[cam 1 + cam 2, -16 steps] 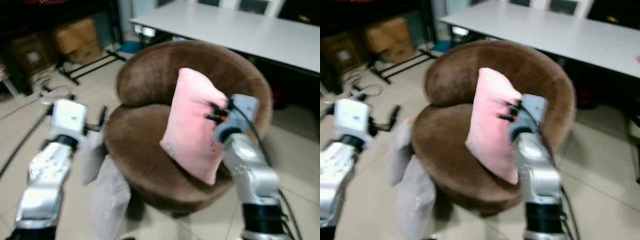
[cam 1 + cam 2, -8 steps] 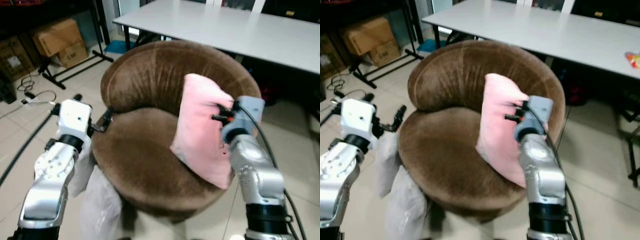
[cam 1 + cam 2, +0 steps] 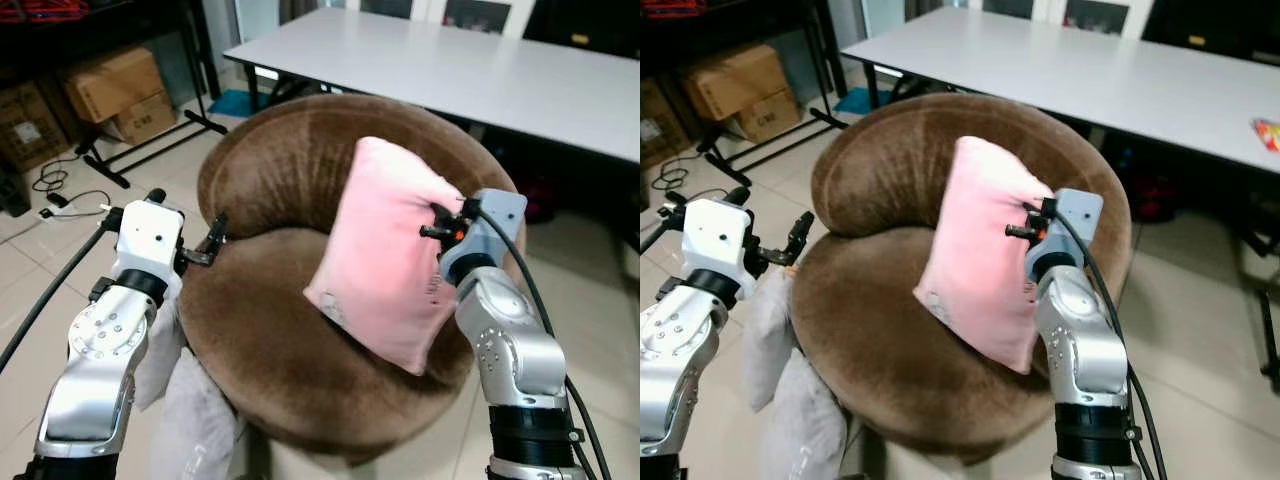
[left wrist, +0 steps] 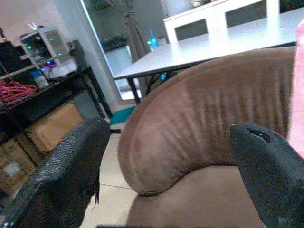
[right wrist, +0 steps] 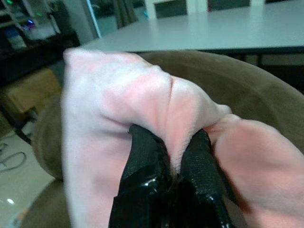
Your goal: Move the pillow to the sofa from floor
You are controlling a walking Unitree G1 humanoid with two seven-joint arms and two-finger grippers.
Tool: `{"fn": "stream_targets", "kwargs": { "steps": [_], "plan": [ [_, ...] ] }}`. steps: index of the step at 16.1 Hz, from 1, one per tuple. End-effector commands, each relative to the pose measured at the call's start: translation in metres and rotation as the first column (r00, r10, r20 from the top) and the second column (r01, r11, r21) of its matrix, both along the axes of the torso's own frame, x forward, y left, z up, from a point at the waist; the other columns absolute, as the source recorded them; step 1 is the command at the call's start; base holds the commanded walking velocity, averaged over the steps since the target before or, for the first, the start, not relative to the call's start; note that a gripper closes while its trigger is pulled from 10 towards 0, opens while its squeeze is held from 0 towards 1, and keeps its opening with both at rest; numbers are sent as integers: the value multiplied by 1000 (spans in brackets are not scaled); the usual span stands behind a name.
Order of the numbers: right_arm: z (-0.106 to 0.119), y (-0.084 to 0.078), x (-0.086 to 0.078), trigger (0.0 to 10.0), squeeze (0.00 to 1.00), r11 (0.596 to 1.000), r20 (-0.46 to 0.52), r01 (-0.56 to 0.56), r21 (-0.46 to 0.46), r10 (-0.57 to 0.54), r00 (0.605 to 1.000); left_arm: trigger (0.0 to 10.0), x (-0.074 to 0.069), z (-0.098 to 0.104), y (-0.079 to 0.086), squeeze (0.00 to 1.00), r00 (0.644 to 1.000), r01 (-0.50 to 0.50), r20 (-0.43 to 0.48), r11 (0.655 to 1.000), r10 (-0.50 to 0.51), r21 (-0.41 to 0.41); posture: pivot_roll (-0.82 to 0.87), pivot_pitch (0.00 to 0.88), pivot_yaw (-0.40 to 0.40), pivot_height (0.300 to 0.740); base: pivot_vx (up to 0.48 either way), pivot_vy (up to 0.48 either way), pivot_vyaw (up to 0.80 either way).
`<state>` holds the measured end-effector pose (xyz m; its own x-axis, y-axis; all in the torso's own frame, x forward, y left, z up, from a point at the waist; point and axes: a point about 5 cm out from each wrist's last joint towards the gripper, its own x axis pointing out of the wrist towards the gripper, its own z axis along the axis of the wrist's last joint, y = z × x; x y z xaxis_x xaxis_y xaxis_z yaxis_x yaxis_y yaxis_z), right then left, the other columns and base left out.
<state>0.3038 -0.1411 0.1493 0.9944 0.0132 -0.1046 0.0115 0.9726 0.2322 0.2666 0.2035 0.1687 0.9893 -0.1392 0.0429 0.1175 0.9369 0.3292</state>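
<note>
In the left eye view you see the pink pillow [image 3: 385,255] at the centre of the frame, hanging tilted over the seat of the round brown sofa [image 3: 280,170], its lower corner close to the seat cushion. Your right gripper [image 3: 437,232] sits right of centre, pressed into the pillow's right edge. Your left gripper [image 3: 213,240] is at middle left, just beside the sofa's left rim, its fingers apart and holding nothing. Grey plush cushions lie on the floor at the lower left beside the sofa. A white table [image 3: 480,70] runs across the top of the frame behind the sofa, and cardboard boxes [image 3: 115,90] stand at the upper left on the tiled floor [image 3: 30,260].

In the right eye view you get the same scene: the pillow [image 3: 980,250] is at centre against the sofa's back, the right gripper [image 3: 1025,230] at its right edge, and the left gripper [image 3: 795,235] at middle left, spread open next to the sofa rim.

In the left wrist view your two black fingers [image 4: 71,161] stand wide apart at the lower left and lower right, with the sofa's curved back [image 4: 199,123] between them and a strip of pink pillow [image 4: 298,95] at the right edge.

In the right wrist view your fingers [image 5: 142,161] are clenched on a fold of the pillow [image 5: 114,104] at lower centre, the fabric bunching between and around them, with the sofa back behind.
</note>
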Motion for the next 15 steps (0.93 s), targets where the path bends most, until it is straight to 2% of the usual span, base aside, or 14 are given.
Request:
{"fn": "stream_targets", "kwargs": {
  "steps": [1,15],
  "plan": [
    [14,9,2,10000,0,1000,65,-28,10,27,998,10000,-1,2,5,0,1000,-11,0,1000,11,10,-19,0,10,740,285,0,0],
    [17,14,4,10000,0,997,46,-81,-21,81,996,10000,-5,-2,3,0,1000,18,-25,1000,-18,23,-20,0,3,740,264,0,0]
  ]
}}
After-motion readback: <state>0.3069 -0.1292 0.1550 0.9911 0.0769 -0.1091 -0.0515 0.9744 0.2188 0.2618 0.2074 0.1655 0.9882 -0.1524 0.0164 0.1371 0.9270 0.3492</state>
